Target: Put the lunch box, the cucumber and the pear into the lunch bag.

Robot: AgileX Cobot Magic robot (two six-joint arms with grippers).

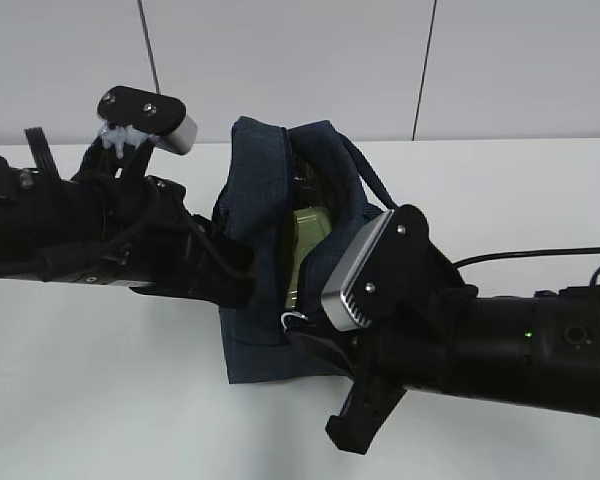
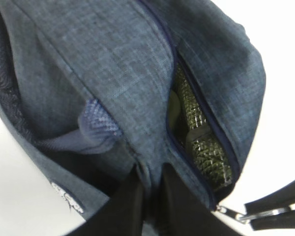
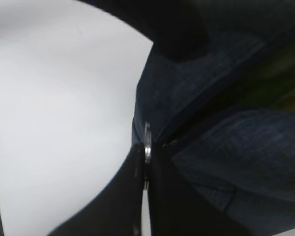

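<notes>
Lunch bag (image 1: 260, 330) fabric pinched in left claw (image 2: 150, 179), ring pull (image 3: 147, 142) in right claw (image 3: 146, 169)

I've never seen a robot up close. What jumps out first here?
A navy lunch bag sits mid-table, gaping along its zipper, with a pale green lunch box showing inside. Two black arms crowd it from either side. The left hand pinches the bag's fabric and the right hand is shut on the silver ring pull.

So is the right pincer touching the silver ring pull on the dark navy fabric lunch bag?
Touching. The right wrist view shows the right pincer shut on the silver ring pull at the lunch bag's zipper end.
</notes>
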